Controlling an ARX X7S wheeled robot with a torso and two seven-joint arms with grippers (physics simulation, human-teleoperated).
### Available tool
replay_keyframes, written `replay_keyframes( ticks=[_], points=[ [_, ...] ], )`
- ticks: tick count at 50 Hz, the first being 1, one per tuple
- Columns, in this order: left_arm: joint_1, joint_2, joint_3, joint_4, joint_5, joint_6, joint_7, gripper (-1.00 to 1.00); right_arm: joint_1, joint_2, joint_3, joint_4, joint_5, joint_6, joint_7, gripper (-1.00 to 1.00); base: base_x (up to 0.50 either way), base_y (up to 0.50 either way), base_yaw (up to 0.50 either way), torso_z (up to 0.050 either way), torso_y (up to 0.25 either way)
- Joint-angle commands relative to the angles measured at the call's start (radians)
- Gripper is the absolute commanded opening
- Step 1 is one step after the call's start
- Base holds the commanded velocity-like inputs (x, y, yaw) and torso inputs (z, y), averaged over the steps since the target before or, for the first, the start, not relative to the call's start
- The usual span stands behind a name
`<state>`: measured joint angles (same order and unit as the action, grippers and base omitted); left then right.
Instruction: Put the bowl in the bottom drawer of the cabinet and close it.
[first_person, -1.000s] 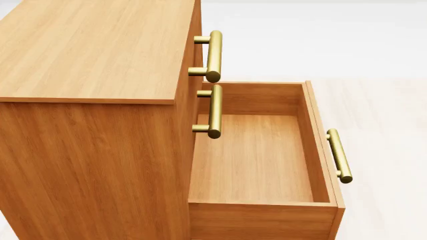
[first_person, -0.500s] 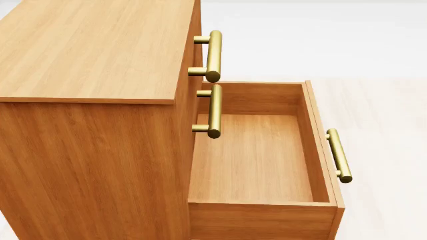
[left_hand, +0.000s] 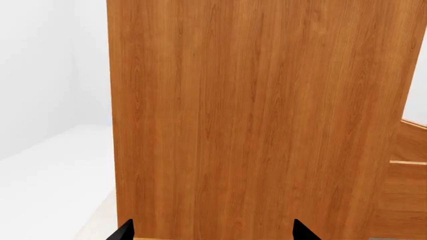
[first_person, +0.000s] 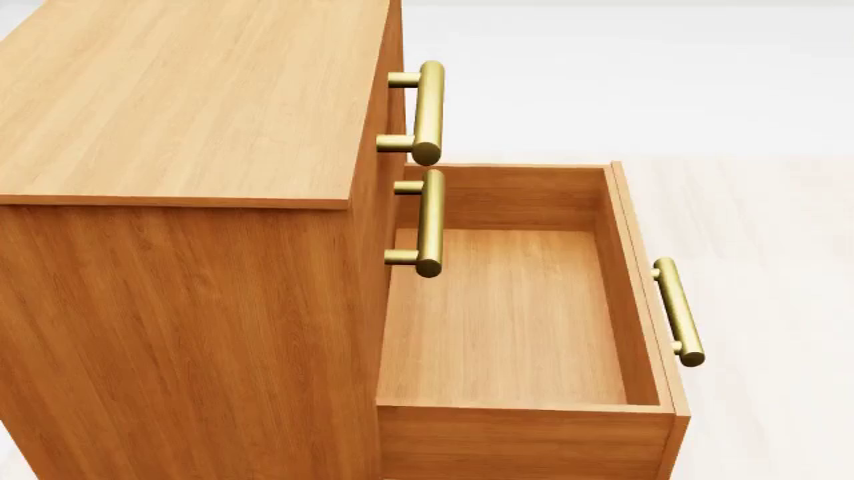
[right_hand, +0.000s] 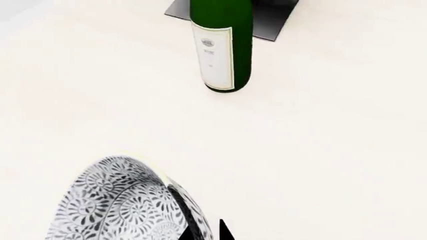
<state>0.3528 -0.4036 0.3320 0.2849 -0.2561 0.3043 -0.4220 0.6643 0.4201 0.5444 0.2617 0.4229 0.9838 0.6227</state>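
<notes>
While the bottom drawer (first_person: 514, 320) gapes, right gripper (right_hand: 203, 232) pinches the bowl (right_hand: 127, 200); left gripper (left_hand: 210, 231) spread, idle; next: carry across.

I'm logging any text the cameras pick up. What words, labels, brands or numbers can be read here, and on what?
Green bottle: its white label carries a small emblem and a few lines of print, all too small and blurred to read.
Bowl: only a floral pattern, no text.
Cabinet, its bottom drawer and brass handles: no writing or signs.
</notes>
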Motion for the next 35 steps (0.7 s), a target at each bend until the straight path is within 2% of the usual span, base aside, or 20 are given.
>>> replay_keyframes(
  ticks=[1, 12, 26, 35],
  points=[
    [0.0, -0.003, 0.001, 0.001, -0.006, 0.002, -0.001, 1.0, -0.002, 0.005, -0.081, -0.114, 0.017, -0.031, -0.073, -1.0, 0.0, 0.0, 0.0, 0.0, 0.0],
    [0.001, -0.006, 0.004, 0.004, -0.004, 0.001, -0.004, 1.0, 0.078, 0.035, -0.133, -0.153, 0.013, -0.009, -0.076, -1.0, 0.0, 0.0, 0.0, 0.0, 0.0],
    [0.0, -0.009, 0.007, 0.008, 0.002, -0.001, -0.011, 1.0, 0.267, 0.084, -0.279, -0.069, -0.029, -0.025, -0.12, -1.0, 0.0, 0.0, 0.0, 0.0, 0.0],
    [0.003, -0.019, 0.005, 0.039, -0.001, -0.022, -0.021, 1.0, 0.365, 0.057, -0.348, 0.052, -0.05, -0.072, -0.15, -1.0, 0.0, 0.0, 0.0, 0.0, 0.0]
  ],
)
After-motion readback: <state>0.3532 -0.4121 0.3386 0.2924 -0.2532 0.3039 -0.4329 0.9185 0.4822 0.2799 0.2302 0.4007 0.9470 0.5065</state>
